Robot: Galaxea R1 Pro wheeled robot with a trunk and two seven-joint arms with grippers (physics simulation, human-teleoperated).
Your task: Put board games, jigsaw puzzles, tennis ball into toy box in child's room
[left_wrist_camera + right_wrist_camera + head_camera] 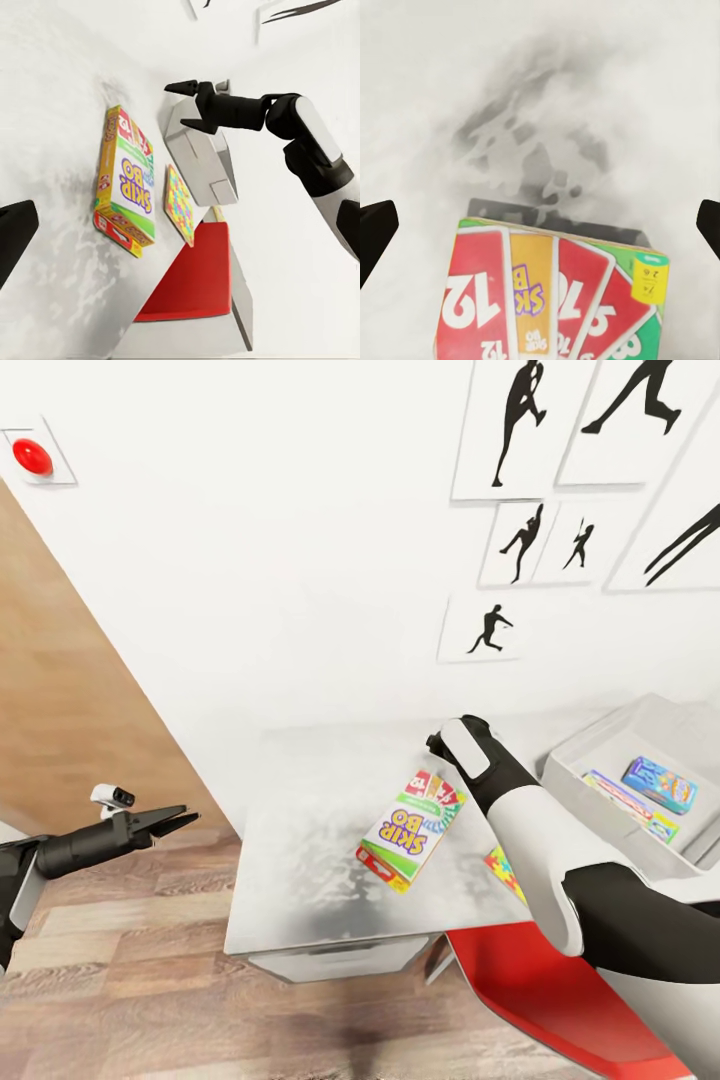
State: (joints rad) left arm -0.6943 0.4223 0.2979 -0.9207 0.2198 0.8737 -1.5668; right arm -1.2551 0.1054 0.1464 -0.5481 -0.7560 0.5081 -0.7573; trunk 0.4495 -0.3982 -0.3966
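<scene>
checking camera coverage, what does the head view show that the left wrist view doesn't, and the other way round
Head view alone: the open toy box interior with a blue board game and another flat game inside, the left gripper off the table's end over the wood floor, and a red button on the wall.

Left wrist view alone: the right gripper with its pointed fingers spread apart.

Both: the Skip-Bo game box lying on the table, a jigsaw puzzle, the red chair, the right arm.

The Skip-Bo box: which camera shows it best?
The head view: the whole Skip-Bo box lies flat on the table. The left wrist view shows it whole but sideways; the right wrist view shows one end, close up.
</scene>
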